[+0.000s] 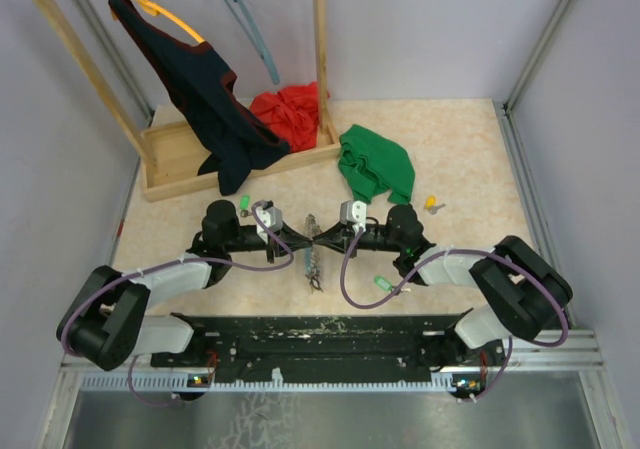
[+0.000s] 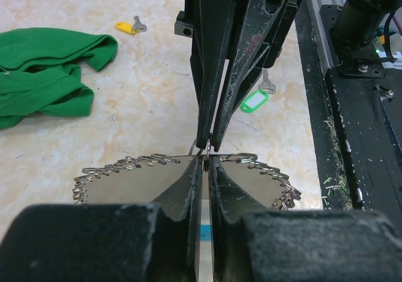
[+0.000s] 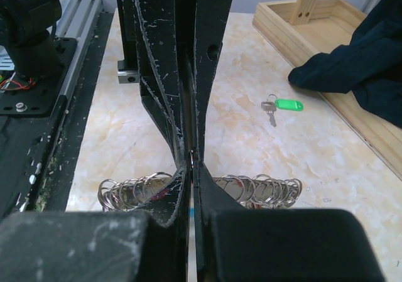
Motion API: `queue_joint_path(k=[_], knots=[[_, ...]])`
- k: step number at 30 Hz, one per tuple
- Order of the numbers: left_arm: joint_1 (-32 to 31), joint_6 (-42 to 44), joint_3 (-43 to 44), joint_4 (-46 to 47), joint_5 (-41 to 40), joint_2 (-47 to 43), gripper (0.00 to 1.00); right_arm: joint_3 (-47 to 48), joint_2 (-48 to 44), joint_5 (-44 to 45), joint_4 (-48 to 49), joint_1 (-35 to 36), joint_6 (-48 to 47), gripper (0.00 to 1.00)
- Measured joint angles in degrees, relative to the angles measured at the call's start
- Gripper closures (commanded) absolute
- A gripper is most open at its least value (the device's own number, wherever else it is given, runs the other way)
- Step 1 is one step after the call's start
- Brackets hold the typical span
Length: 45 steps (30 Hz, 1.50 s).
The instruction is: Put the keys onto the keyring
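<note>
The keyring (image 1: 314,266) hangs between my two grippers at the table's middle, its row of small silver rings (image 2: 125,166) (image 3: 264,188) spread to both sides. My left gripper (image 1: 303,235) (image 2: 207,162) pinches the ring's wire at its tips. From the opposite side my right gripper (image 1: 325,234) (image 3: 191,162) is shut on the same wire, tip to tip with the left. Three keys lie loose on the table: a green-tagged one (image 1: 383,282) (image 2: 254,100) by the right arm, a yellow-tagged one (image 1: 432,205) (image 2: 129,26) at the far right, and a green-tagged one (image 1: 243,203) (image 3: 286,105) behind the left arm.
A green cloth (image 1: 375,164) lies behind the grippers. At the back left stands a wooden clothes rack (image 1: 180,164) with a dark garment (image 1: 205,89) draped into its base and a red cloth (image 1: 290,109) beside it. A black rail (image 1: 320,339) runs along the near edge.
</note>
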Motion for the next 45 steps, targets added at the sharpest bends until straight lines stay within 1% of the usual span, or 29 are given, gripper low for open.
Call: queue_joint_path(k=[2,5,8,12,14,16,21,26,35,42,45], knots=[[0.0,-0.1,0.0,0.1,0.2,0.0,0.89,0.0,0.0,-0.2,-0.1,0.0,0.0,1.0],[0.0,-0.3,0.0,0.3,0.5,0.0,0.99,0.0,0.0,-0.3,-0.2,0.0,0.0,1.0],[0.0,-0.3,0.0,0.4,0.8,0.1,1.0,0.2,0.0,-0.4,-0.4,0.0,0.0,1.0],[0.1,-0.1,0.0,0.4,0.8,0.1,1.0,0.4,-0.1,-0.3,-1.2,0.0,0.0,0.83],[0.1,0.5,0.0,0.2,0.7,0.0,1.0,0.4,-0.9,0.5,-2.1,0.0,-0.2,0.78],[0.1,1.4,0.0,-1.0,0.3,-0.5,1.0,0.4,-2.4,1.9,-3.9,0.0,-0.8,0.75],[0.1,3.8,0.0,-4.0,-0.3,-2.3,1.0,0.3,-7.1,6.6,-8.5,-0.1,-4.0,0.74],[0.1,5.3,0.2,-5.9,-0.4,-2.8,1.0,0.0,-7.4,8.3,-11.5,-0.4,-5.8,0.7],[0.1,6.1,0.3,-6.9,-0.4,-2.8,1.0,-0.1,-5.7,6.0,-14.2,-0.4,-6.5,0.69],[0.1,6.3,0.6,-7.2,-0.4,-2.8,1.0,-0.1,-4.2,4.7,-14.6,-0.4,-6.1,0.71],[0.1,6.3,0.7,-7.4,-0.3,-2.8,1.0,0.0,-4.0,4.6,-14.6,-0.4,-5.3,0.7]])
